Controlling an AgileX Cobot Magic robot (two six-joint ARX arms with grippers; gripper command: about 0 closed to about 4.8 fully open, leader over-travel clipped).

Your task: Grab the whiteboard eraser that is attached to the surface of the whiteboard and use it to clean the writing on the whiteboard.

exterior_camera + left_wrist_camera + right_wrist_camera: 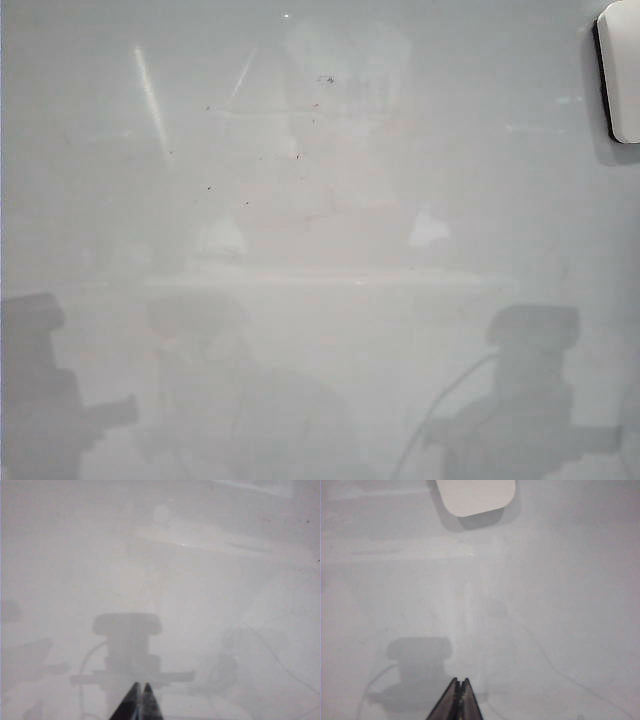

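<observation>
Whiteboard [320,300] seen wiped, only faint smudges and specks left. Whiteboard eraser [622,70] is stuck to it at the exterior view's upper right edge, well ahead of the right gripper [459,682], whose jaws are clenched on nothing. Left gripper [140,686] likewise pressed closed, empty, over bare board.

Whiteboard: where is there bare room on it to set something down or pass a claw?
Nearly all of the large glossy white-grey whiteboard is bare, from the faint specks near its upper middle down to the near edge. Only the upper right corner is taken, by the small white rounded eraser with black felt edge. The shut left claw and shut right claw hover over bare board.
</observation>
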